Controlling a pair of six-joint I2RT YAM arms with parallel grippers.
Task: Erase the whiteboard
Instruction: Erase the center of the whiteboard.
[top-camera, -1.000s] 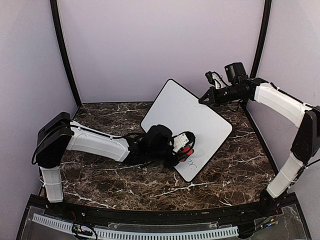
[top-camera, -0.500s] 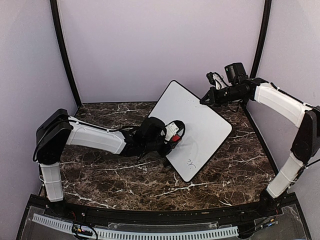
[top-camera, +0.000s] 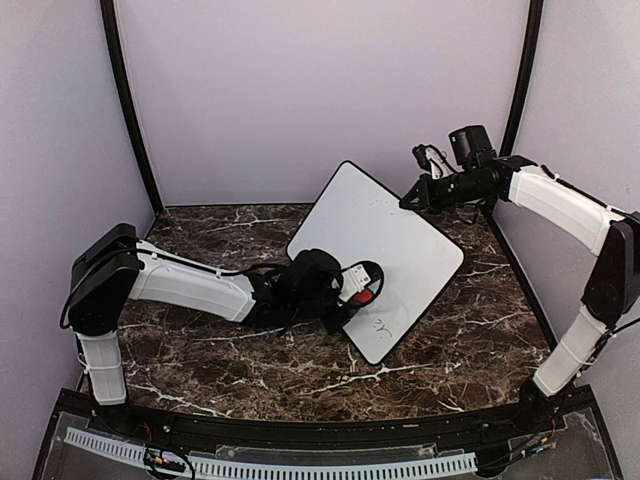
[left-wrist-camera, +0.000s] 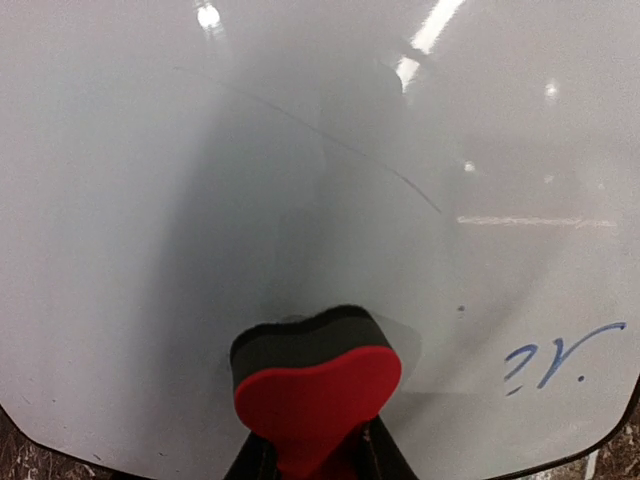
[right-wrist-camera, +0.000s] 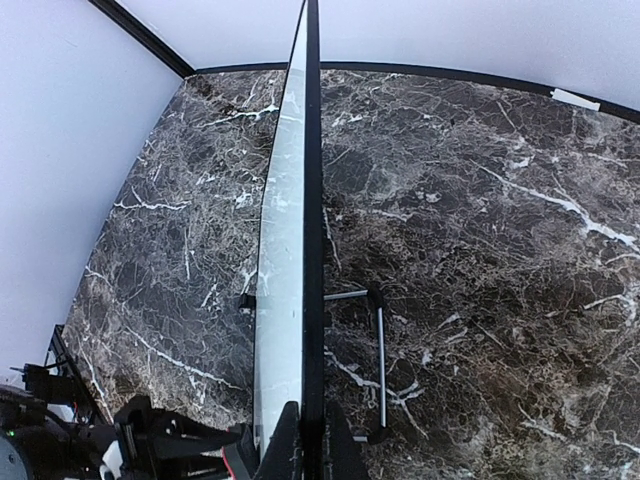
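Over marble tabletop (top-camera: 200, 350), right fingers (right-wrist-camera: 338, 452) clamp whiteboard (top-camera: 380, 240).

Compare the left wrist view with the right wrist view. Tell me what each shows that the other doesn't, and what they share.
Left wrist only: the board face-on, a blue scribble near its lower right corner, a faint streak, and the left gripper pressing the red eraser onto it.
Right wrist only: the board edge-on, the right gripper pinching its edge, a wire stand behind it, and the walls.
Both: the board and the marble table.
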